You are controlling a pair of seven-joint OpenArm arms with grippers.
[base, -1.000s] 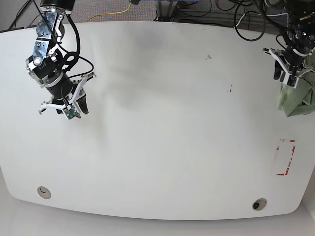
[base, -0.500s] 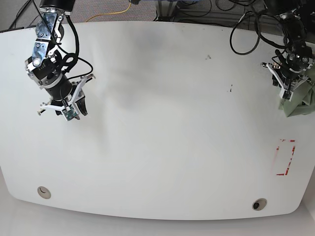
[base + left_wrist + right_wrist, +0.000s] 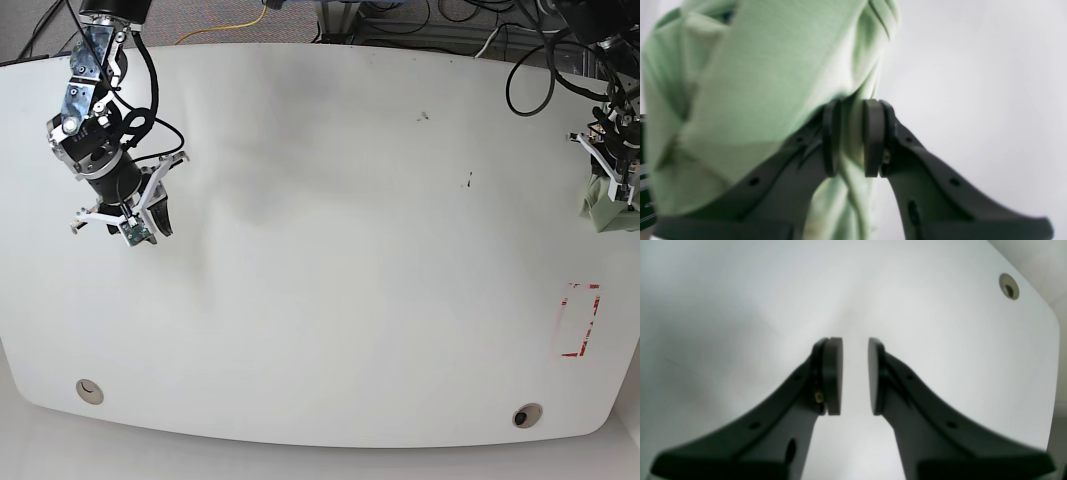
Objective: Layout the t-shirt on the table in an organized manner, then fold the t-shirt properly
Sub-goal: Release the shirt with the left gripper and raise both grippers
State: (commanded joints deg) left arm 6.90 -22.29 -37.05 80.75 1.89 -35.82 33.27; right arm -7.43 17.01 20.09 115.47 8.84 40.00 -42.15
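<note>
T-shirt [image 3: 612, 205] bunched at far edge of desk [image 3: 330, 250], pinched in left gripper [image 3: 850, 138]. Right gripper [image 3: 855, 376] narrowly parted, empty, hovering over bare desk. Advice: drag cloth toward centre, low and slow; bring right gripper in to spread.

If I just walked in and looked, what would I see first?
Probably the t-shirt, a pale green bunch pinched in the left gripper at the far right edge of the table in the base view. Next, the big glossy white tabletop, nearly bare, with a red rectangular marking near its right side. The right gripper hangs over the other end, holding nothing, its pads a little apart.
</note>
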